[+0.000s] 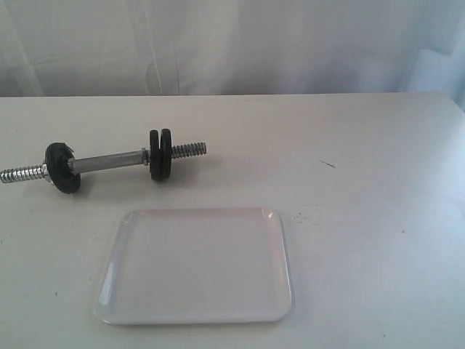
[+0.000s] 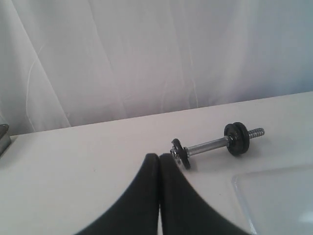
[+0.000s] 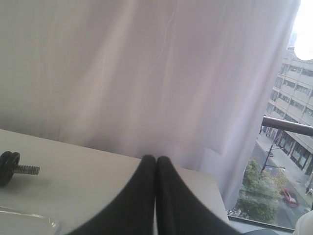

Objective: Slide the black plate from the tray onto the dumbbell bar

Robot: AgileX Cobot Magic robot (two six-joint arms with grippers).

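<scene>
We saw the black plate standing upright on the dumbbell bar, left of centre in the exterior view. It was pressed against a second black disc, and we could not tell for sure which of the pair was which. A threaded end stuck out to their right. Near the left edge a notched black collar sat on the bar. The white tray lay flat at lower centre, apart from the bar, on the pale table. The left gripper and the right gripper each had their fingers pressed together.
</scene>
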